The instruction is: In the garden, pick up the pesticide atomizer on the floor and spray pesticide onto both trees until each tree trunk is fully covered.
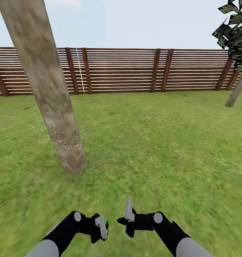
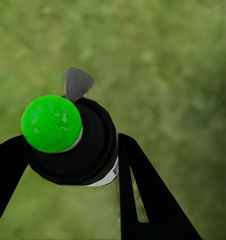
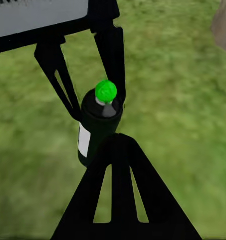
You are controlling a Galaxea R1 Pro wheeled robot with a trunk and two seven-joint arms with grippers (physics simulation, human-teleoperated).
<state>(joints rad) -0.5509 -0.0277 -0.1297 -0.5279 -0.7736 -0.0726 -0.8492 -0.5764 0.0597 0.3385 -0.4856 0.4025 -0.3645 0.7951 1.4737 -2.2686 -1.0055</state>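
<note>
My left gripper [image 1: 101, 226] is shut on the pesticide atomizer [image 2: 88, 150], a black bottle with a bright green cap [image 2: 52, 123] and a grey nozzle [image 2: 78, 82]. The right wrist view shows the atomizer [image 3: 95, 135] upright between the left gripper's fingers [image 3: 112, 55]. My right gripper [image 1: 129, 211] hangs shut and empty just right of it, its fingertips meeting [image 3: 117, 142]. The near tree trunk [image 1: 46, 82], thick, mottled grey-brown and leaning, stands ahead on the left. White specks dot its lower part [image 1: 65, 141]. The second tree [image 1: 237, 89] stands far right by the fence.
Green grass [image 1: 153, 150] stretches ahead to a brown slatted fence [image 1: 124, 71] across the back. Dark leaves [image 1: 235, 32] hang at the upper right. A piece of the near trunk [image 3: 223, 25] shows at the edge of the right wrist view.
</note>
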